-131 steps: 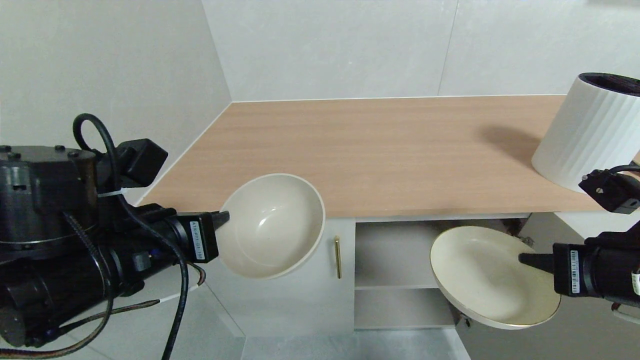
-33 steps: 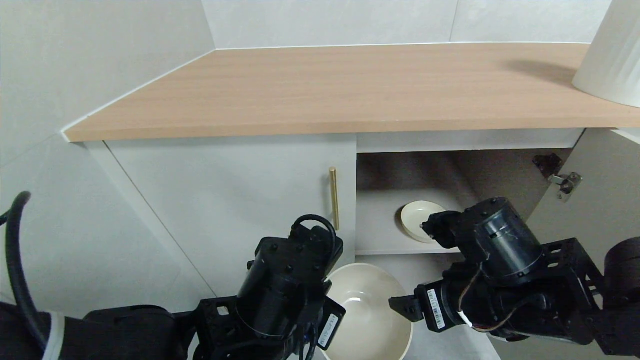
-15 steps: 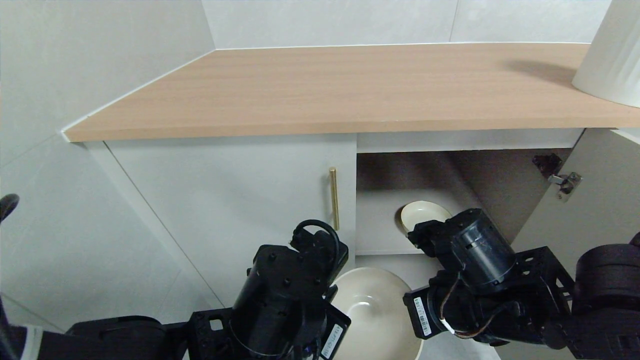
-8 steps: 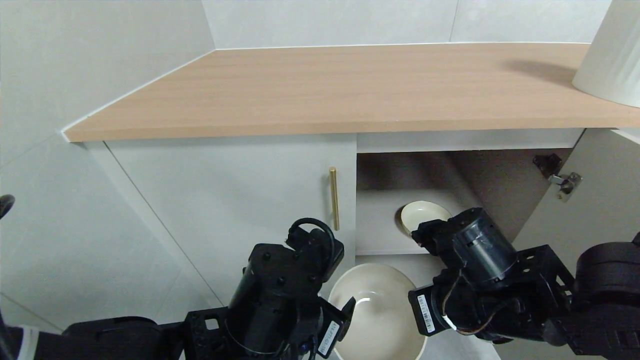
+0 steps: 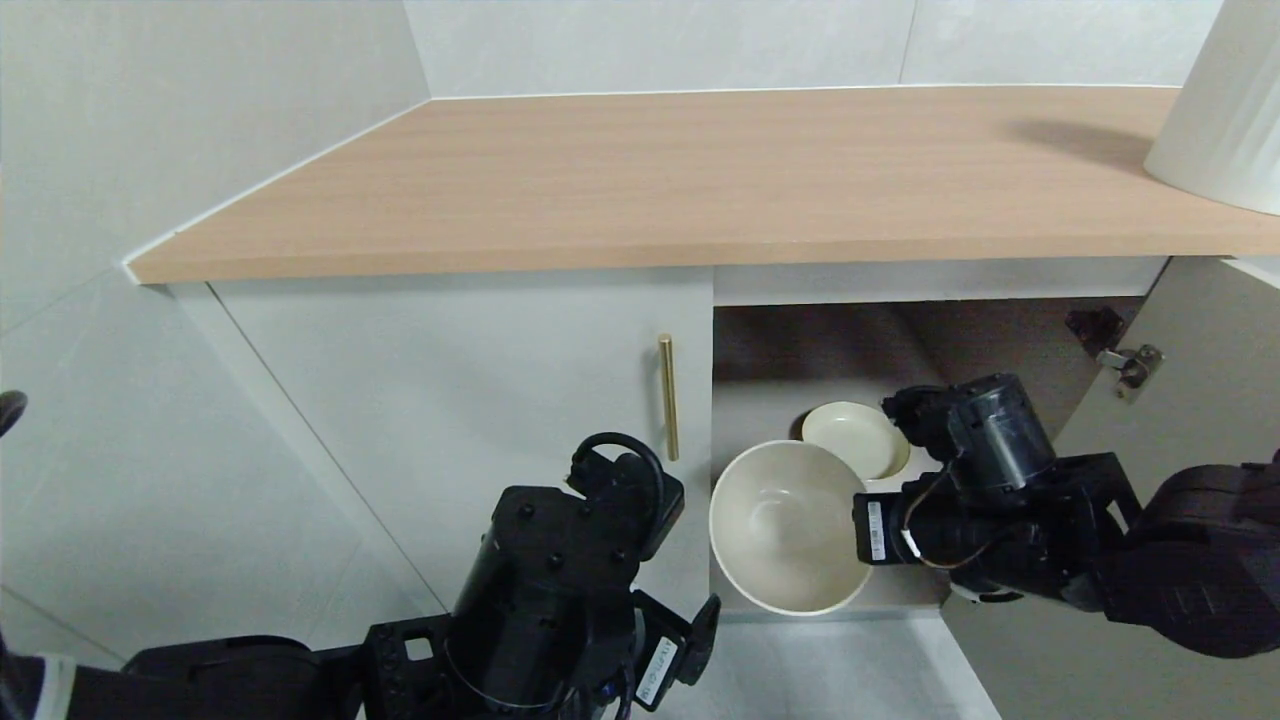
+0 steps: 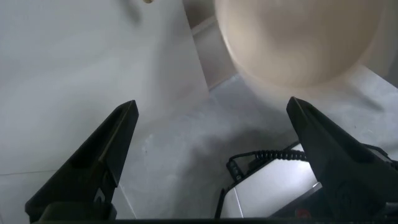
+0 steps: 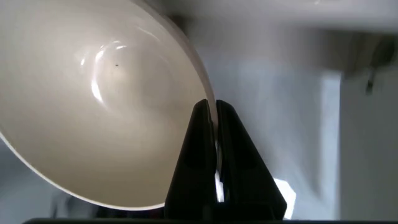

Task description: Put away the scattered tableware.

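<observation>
A cream bowl hangs tilted in the open cabinet's mouth, just in front of a small cream plate lying on the shelf. My right gripper is shut on the bowl's right rim. In the right wrist view both fingers pinch the rim of the bowl. My left gripper sits lower and to the left, open and holding nothing. In the left wrist view its fingers stand wide apart below the underside of the bowl.
The left cabinet door is shut, with a brass handle. The right door is swung open beside my right arm. A wooden countertop runs above, with a white ribbed container at its right end.
The bowl has left my left gripper and moved down and right in my right gripper, into the cabinet opening. The plate that my right gripper held earlier now lies on the shelf.
</observation>
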